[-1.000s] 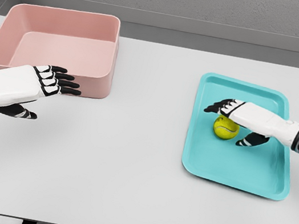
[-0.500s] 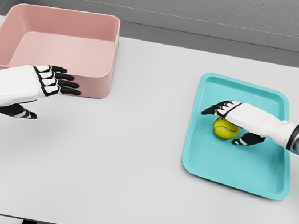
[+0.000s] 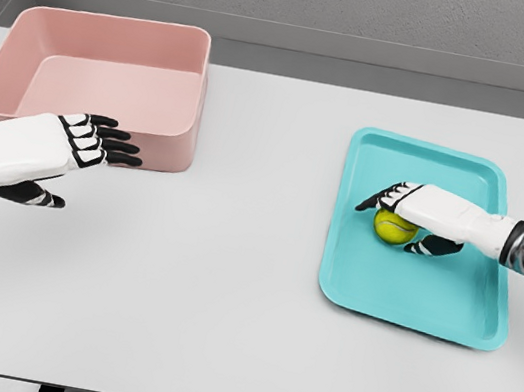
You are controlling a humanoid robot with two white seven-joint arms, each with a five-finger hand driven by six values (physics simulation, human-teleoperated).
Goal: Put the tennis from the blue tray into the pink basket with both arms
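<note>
A yellow-green tennis ball (image 3: pixel 395 231) lies on the blue tray (image 3: pixel 428 291) at the right of the table. My right hand (image 3: pixel 394 224) reaches in from the right and sits low over the ball. Its fingers (image 3: pixel 384 195) drape across the ball's top and far side, the thumb lies at its near right, and the grip has not closed. The pink basket (image 3: pixel 100 76) stands at the back left. My left hand (image 3: pixel 93 174) hovers open just in front of the basket's near wall, holding nothing.
The white table (image 3: pixel 227 281) stretches between basket and tray. Its front edge runs along the bottom of the view, and a grey wall rises behind it.
My right hand has dropped lower and closer onto the ball, with fingers and thumb drawing in around it. The ball, tray and left hand have stayed put.
</note>
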